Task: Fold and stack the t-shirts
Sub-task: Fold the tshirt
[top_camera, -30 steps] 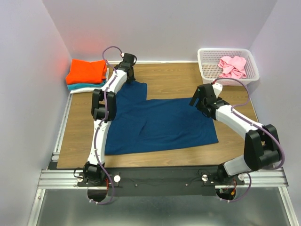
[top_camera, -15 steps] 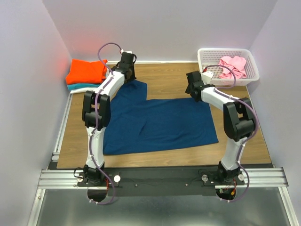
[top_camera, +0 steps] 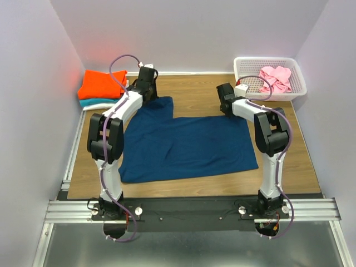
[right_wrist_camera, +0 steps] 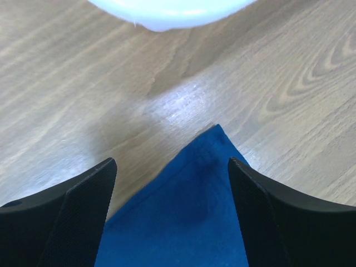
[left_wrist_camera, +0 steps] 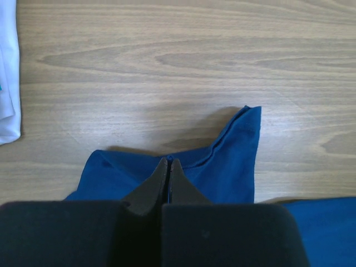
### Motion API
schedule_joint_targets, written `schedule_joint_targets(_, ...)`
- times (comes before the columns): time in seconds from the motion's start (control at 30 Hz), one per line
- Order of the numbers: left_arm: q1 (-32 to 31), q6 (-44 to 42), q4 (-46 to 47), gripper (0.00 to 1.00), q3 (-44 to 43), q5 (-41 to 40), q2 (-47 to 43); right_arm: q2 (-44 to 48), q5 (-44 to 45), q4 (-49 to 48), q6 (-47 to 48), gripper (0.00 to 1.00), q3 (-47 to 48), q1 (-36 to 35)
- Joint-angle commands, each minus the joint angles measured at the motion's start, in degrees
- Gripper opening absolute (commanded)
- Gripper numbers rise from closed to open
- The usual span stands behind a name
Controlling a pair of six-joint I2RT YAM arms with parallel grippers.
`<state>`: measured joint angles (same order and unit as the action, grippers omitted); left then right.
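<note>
A navy-blue t-shirt point(top_camera: 189, 147) lies spread flat across the middle of the table. My left gripper point(top_camera: 146, 89) sits at its far left edge. In the left wrist view its fingers are pressed together point(left_wrist_camera: 168, 162) with a sliver of the blue hem point(left_wrist_camera: 222, 167) between them. My right gripper point(top_camera: 226, 105) hovers open over the shirt's far right corner. That corner point(right_wrist_camera: 214, 139) points up between the two spread fingers point(right_wrist_camera: 171, 162), which do not touch it. An orange t-shirt point(top_camera: 102, 83) lies folded on a teal one point(top_camera: 94, 102) at the far left.
A white lattice basket point(top_camera: 245, 86) stands at the far right corner with a crumpled pink t-shirt point(top_camera: 275, 78) inside. White cloth point(left_wrist_camera: 8, 72) shows at the left edge of the left wrist view. Walls close in the table's left, back and right sides.
My right arm has moved down and slightly back at the shirt's far right corner, with the jaws a little narrower. The left gripper has stayed shut at the far edge.
</note>
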<state>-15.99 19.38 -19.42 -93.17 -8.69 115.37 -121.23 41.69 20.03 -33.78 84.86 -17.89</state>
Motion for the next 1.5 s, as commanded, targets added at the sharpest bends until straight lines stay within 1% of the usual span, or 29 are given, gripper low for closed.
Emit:
schedule_joint_targets(0.0, -0.4, 0.0, 3.3, 0.0, 2.0, 1.3, -4.3, -2.7, 4.5, 2.4, -0.1, 0.86, 1.4, 0.4)
schedule_joint_targets(0.13, -0.5, 0.5, 4.1, 0.0, 4.2, 1.4, -5.7, -4.4, 4.3, 2.7, -0.5, 0.84, 2.4, 0.8)
schedule_joint_targets(0.17, -0.5, 0.6, 4.3, 0.0, 4.9, 1.4, -6.0, -4.8, 4.0, 2.8, -0.3, 0.81, 2.7, 0.8)
schedule_joint_targets(0.23, -0.6, 0.7, 4.7, 0.0, 5.6, 1.4, -7.0, -5.5, 3.9, 3.4, -0.8, 0.78, 3.0, 0.7)
schedule_joint_targets(0.27, -0.6, 0.8, 4.7, 0.0, 6.2, 1.2, -7.4, -5.4, 3.8, 3.7, -0.8, 0.72, 3.1, 0.8)
schedule_joint_targets(0.33, -0.7, 0.8, 5.1, 0.0, 6.9, 1.2, -8.3, -4.7, 3.9, 4.5, -1.6, 0.68, 2.5, 0.8)
schedule_joint_targets(0.53, -0.8, 1.0, 5.9, 0.0, 9.3, 0.5, -10.8, -2.3, 5.1, 5.3, -3.6, 0.67, -0.7, 0.8)
schedule_joint_targets(0.73, -0.8, 1.1, 6.3, 0.0, 10.6, 0.4, -11.9, -1.6, 3.7, 5.5, -4.5, 0.59, -1.7, 0.8)
schedule_joint_targets(0.87, -0.8, 1.2, 6.7, 0.0, 11.2, 0.7, -12.6, -0.2, 4.4, 5.6, -4.7, 0.5, -1.9, 0.8)
schedule_joint_targets(0.93, -0.8, 1.2, 7.0, 0.0, 11.6, 1.0, -13.0, 0.1, 4.7, 5.6, -5.1, 0.49, -2.0, 0.8)
schedule_joint_targets(1.0, -0.9, 1.2, 7.4, 0.0, 12.5, 1.2, -13.8, 0.3, 5.1, 5.7, -5.2, 0.43, -1.9, 0.8)
schedule_joint_targets(1.03, -0.9, 1.3, 7.6, 0.0, 13.0, 1.2, -14.2, 0.3, 5.2, 5.7, -5.3, 0.36, -1.9, 0.8)
schedule_joint_targets(1.07, -0.9, 1.4, 7.7, 0.0, 13.3, 1.1, -14.2, 0.2, 5.2, 5.8, -5.4, 0.33, -1.8, 0.8)
schedule_joint_targets(1.13, -0.9, 1.5, 7.9, 0.0, 14.1, 1.0, -14.9, 0.3, 4.9, 5.9, -6.0, 0.24, -1.8, 0.7)
schedule_joint_targets(1.23, -0.9, 1.5, 8.3, 0.0, 15.1, 1.0, -16.0, 0.0, 4.9, 5.8, -6.1, 0.19, -1.6, 0.7)
schedule_joint_targets(1.27, -0.9, 1.5, 8.3, 0.0, 15.7, 0.9, -16.2, -0.1, 5.0, 5.8, -6.0, 0.15, -1.3, 0.7)
schedule_joint_targets(1.33, -1.0, 1.6, 8.3, 0.0, 16.3, 0.8, -17.1, -0.2, 4.9, 5.8, -5.8, 0.12, -0.8, 0.7)
schedule_joint_targets(1.37, -1.0, 1.6, 8.4, 0.0, 16.7, 0.7, -17.5, -0.2, 4.9, 5.8, -5.6, 0.08, -0.6, 0.7)
schedule_joint_targets(1.4, -1.0, 1.7, 8.6, 0.0, 17.4, 0.6, -18.2, -0.1, 4.9, 5.8, -5.4, 0.01, -0.2, 0.6)
schedule_joint_targets(1.47, -1.0, 1.9, 8.8, 0.0, 18.5, 0.5, -19.0, 0.2, 5.0, 5.8, -4.8, 0.01, 0.0, 0.4)
